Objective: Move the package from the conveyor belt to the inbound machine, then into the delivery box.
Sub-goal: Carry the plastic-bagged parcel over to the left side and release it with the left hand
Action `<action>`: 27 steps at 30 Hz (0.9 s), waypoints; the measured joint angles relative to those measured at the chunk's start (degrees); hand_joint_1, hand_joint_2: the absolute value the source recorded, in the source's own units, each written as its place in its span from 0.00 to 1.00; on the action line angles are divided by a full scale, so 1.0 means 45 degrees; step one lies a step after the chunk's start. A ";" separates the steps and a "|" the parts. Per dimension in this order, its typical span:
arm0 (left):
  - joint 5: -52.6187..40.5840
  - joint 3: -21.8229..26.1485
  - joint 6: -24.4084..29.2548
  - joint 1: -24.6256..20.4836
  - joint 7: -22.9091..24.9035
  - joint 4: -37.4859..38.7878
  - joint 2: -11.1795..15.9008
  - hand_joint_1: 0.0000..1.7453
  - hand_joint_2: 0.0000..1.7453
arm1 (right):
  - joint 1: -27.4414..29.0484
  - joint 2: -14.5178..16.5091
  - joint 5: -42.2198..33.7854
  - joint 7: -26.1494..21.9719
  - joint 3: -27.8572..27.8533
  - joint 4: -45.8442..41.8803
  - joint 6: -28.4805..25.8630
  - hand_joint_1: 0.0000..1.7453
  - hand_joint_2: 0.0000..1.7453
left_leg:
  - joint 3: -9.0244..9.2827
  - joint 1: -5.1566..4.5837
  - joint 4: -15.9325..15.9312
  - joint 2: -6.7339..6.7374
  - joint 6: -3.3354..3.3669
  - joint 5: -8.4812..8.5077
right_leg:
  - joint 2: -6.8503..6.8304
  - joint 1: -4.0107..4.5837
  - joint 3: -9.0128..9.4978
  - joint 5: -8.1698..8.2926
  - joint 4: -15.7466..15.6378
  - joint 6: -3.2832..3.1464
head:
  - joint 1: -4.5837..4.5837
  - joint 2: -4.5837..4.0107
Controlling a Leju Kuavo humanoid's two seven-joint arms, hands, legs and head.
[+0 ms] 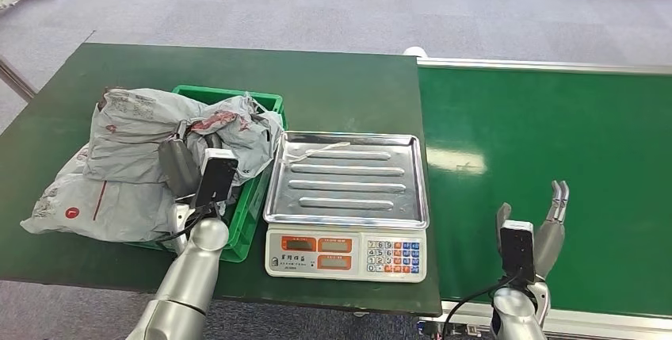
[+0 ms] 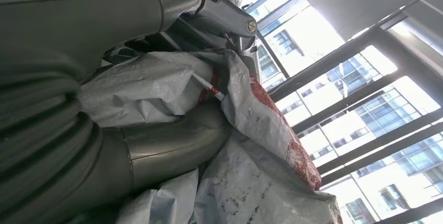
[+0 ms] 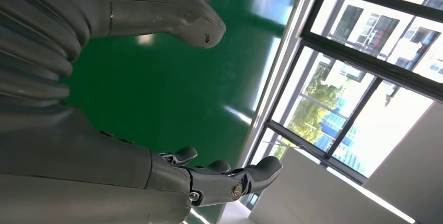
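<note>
- the dark green table takes the left and middle of the head view; the brighter green conveyor belt runs beside it on the right, its metal edge along the far side.
- grey packages are heaped at the table's left, some in the box and some spilling onto the table beside it.
- the green delivery box sits under that heap, just beside the scale, with its far rim and right wall showing.
- the inbound machine, a white scale with orange displays and a keypad, stands near the table's front edge; its steel tray carries a thin white strip near the far left corner.
- the top package, grey with red print, lies crumpled over the box; the left wrist view shows its wrinkled film right against the hand.
- the left hand is down in the box among the bags, fingers and thumb pressed onto the top package, holding it.
- the right hand hovers above the belt at its near side, fingers straight and apart from the thumb, holding nothing; the right wrist view shows the same spread hand over the shiny green surface.
</note>
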 joint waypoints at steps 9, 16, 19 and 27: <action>-0.4347 0.2505 0.0021 -0.0215 -0.0095 0.0203 -0.0998 0.00 0.50 | -0.0007 0.0011 0.0118 0.0000 0.0004 0.0002 0.0000 0.00 1.00 | 0.0005 0.0001 0.0000 0.0000 -0.0003 0.0014 | -0.0009 0.0001 0.0005 0.0008 0.0001 -0.0001 | 0.0000 0.0000; -0.5890 0.4717 0.0025 -0.0262 -0.0629 -0.0445 -0.1658 0.00 0.00 | -0.0005 0.0036 0.0249 0.0000 0.0004 0.0014 -0.0001 0.00 1.00 | -0.0004 0.0002 -0.0001 -0.0001 -0.0005 0.0012 | -0.0001 0.0004 -0.0004 0.0007 0.0002 -0.0002 | -0.0001 0.0000; -0.6653 0.5801 0.0025 -0.0265 -0.0961 -0.1220 -0.1806 0.00 0.00 | 0.0011 0.0053 0.0382 0.0000 0.0004 0.0032 -0.0002 0.00 1.00 | -0.0003 0.0003 -0.0002 0.0011 -0.0006 0.0011 | 0.0009 0.0005 -0.0013 0.0006 0.0002 -0.0003 | -0.0004 0.0000; -0.4312 0.6824 0.0026 -0.0185 -0.1967 -0.3026 -0.1909 0.00 0.00 | 0.0087 0.0153 0.0523 0.0000 0.0003 0.0032 -0.0005 0.00 1.00 | -0.0008 0.0004 -0.0002 0.0007 -0.0005 0.0011 | 0.0007 0.0005 -0.0011 0.0005 0.0002 -0.0004 | 0.0000 0.0000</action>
